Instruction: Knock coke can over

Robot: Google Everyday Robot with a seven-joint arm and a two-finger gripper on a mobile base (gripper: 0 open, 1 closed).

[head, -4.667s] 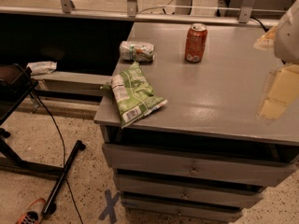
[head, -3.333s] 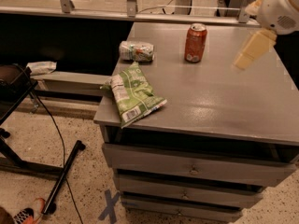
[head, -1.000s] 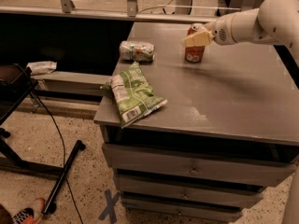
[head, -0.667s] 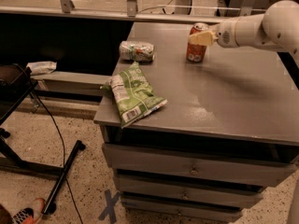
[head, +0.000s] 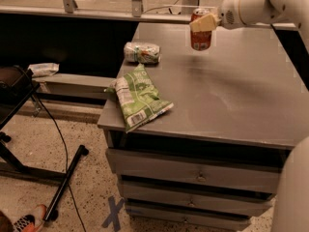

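The coke can (head: 201, 36) is a red-orange can with a silver top. It is upright over the back middle of the grey table (head: 231, 95). My gripper (head: 203, 22) reaches in from the upper right on a white arm (head: 251, 4). Its cream tip lies across the can's upper part and hides the area just under the rim. The can's base hangs just above the table.
A pale white-green can (head: 142, 52) lies on its side at the table's back left. A green-and-white chip bag (head: 137, 96) lies at the front left corner, overhanging the edge. Drawers are below the table. A black stand and cable are on the floor to the left.
My gripper has swung in from the right and now holds the can's upper part. The can is still upright but shows higher in the view than before.
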